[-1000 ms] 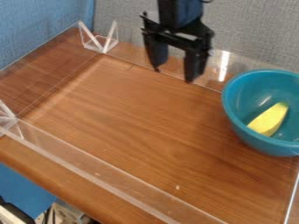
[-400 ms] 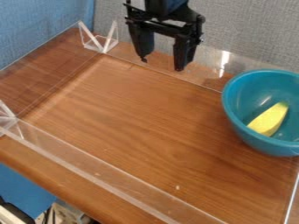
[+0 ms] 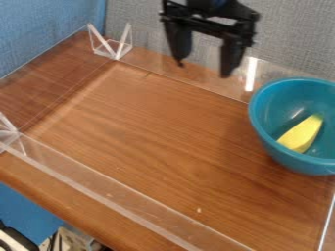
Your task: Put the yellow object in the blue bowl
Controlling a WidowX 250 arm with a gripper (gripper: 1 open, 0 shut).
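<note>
The banana (image 3: pixel 301 132) lies inside the bowl (image 3: pixel 268 110) at the table's (image 3: pixel 144 127) right edge; the gripper (image 3: pixel 207 54) hangs spread and empty near the far edge

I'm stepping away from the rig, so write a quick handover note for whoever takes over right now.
Gripper: open, empty, pointing down above the back of the table, left of the bowl.
Banana: lying inside the blue bowl at the table's right edge.
Done: the banana is in the bowl and released.
Left: nothing for the task itself; at most park the arm.
</note>
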